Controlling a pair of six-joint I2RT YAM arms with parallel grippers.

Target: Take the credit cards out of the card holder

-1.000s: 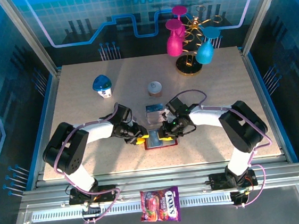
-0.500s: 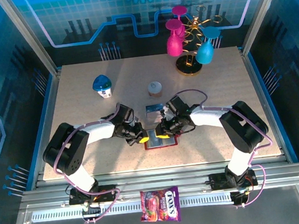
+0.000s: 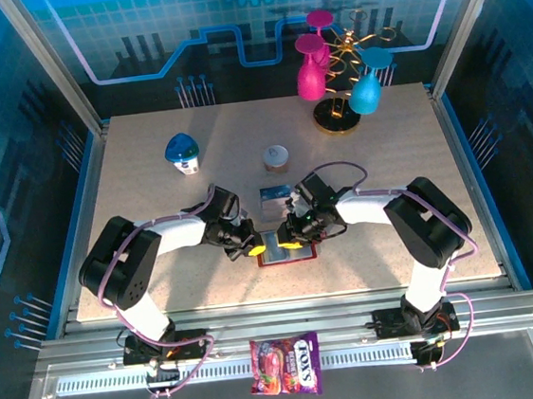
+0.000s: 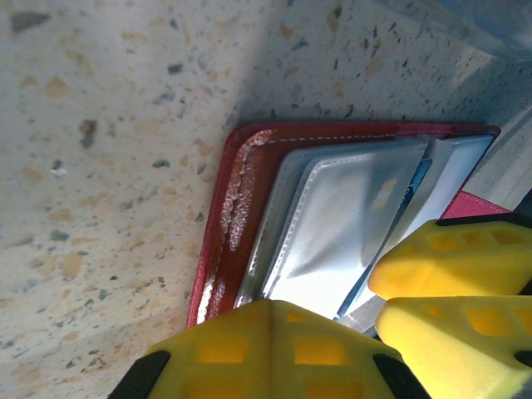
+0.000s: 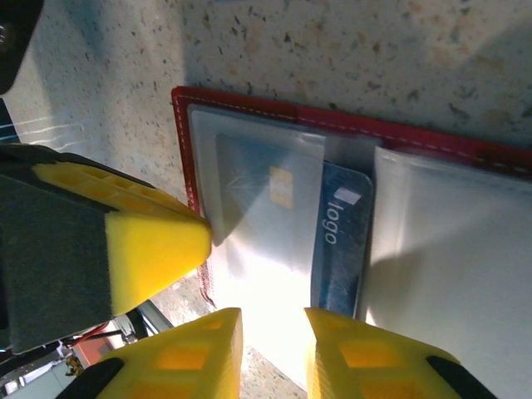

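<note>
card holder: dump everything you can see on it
Red leather-like card holder with white stitching, lying open and flat on the speckled table, between the arms. Clear grey pockets inside; a blue card marked "logo" sticks part way out of one, its chip showing through. The shut left gripper tip meets its left edge; the right gripper's parted fingers are over the pockets.
</note>
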